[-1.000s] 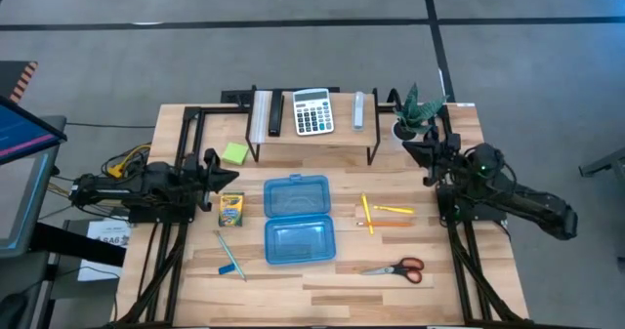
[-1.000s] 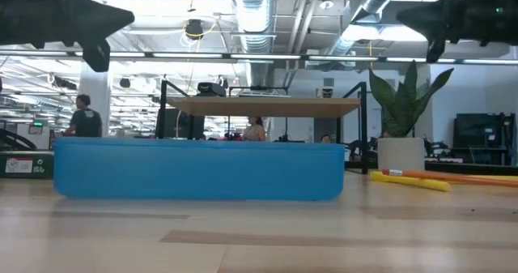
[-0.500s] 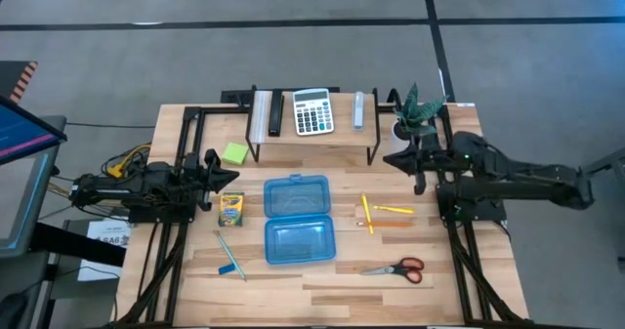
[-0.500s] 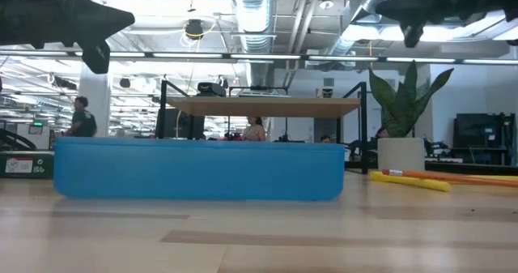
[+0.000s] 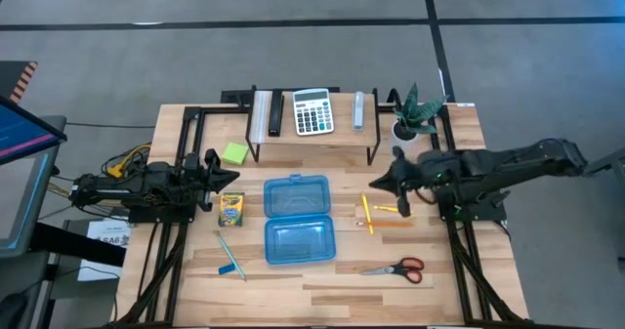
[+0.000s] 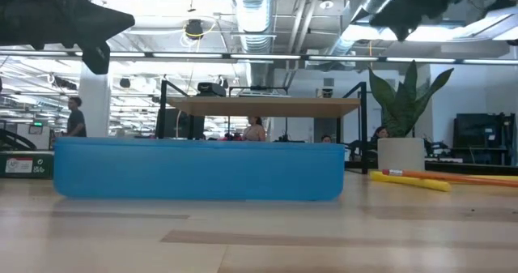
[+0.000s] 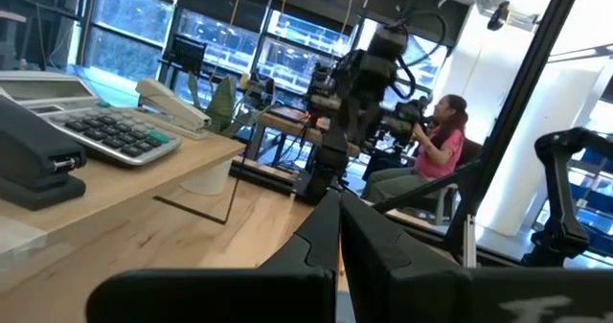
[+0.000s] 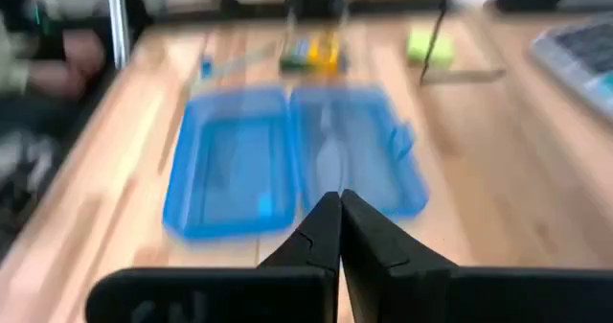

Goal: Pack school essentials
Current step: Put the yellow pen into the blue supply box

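Note:
An open blue plastic case [image 5: 300,219] lies at the table's middle, both halves up. Right of it lie yellow and orange pencils [image 5: 383,215], with red-handled scissors [image 5: 395,267] nearer the front edge. Left of the case are a crayon box [image 5: 230,208], a green sticky-note pad [image 5: 234,153] and a thin blue pen [image 5: 229,252]. My right gripper [image 5: 379,183] hangs shut in the air over the pencils' far side, tipped down toward the case [image 8: 287,160]. My left gripper [image 5: 213,178] is shut and waits above the table's left edge.
A low wooden shelf [image 5: 312,134] at the back carries a calculator [image 5: 312,111] and other small items. A potted plant [image 5: 415,114] stands at the back right, close behind my right arm. People sit in the room beyond the table [image 7: 436,146].
My right gripper has swung from beside the plant at the table's right side toward the middle, over the pencils. It has dropped a little and tipped from level to slanting down. Its fingers stay shut. No object has moved.

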You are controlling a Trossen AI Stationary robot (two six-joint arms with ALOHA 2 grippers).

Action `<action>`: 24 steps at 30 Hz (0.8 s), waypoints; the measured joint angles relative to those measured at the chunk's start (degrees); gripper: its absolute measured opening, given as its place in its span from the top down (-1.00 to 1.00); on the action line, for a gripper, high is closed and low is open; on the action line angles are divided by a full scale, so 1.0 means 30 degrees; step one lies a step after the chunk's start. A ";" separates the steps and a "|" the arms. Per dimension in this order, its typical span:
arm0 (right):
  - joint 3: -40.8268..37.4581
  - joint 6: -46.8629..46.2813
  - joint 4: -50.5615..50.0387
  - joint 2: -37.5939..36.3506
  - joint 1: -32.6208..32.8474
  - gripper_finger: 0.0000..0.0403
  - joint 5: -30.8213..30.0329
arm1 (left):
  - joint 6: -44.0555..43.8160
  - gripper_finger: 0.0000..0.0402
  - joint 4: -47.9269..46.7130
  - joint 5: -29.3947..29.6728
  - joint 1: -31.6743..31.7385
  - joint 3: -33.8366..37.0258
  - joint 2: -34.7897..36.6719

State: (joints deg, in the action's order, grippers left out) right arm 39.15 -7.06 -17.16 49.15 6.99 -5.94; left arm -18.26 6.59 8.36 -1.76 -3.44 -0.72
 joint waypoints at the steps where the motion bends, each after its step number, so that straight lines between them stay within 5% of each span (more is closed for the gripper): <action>1: 0.0002 -0.0154 -0.0274 0.0423 0.0299 0.82 -0.0017 | 0.0000 1.00 0.0000 0.0000 0.0003 0.0000 -0.0003; 18: 0.0041 -0.2177 -0.0773 0.7248 0.1539 0.11 -0.0070 | -0.0736 1.00 -0.0772 -0.0029 0.0000 0.0000 -0.0003; 24: 0.0053 -0.3013 -0.0629 0.9062 0.2314 0.02 -0.0070 | -0.0780 1.00 -0.0972 -0.0055 0.0000 -0.0004 0.0000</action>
State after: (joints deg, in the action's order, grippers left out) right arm 39.31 -16.10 -19.05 76.33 13.93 -6.15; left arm -20.60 3.67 8.19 -1.76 -3.46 -0.72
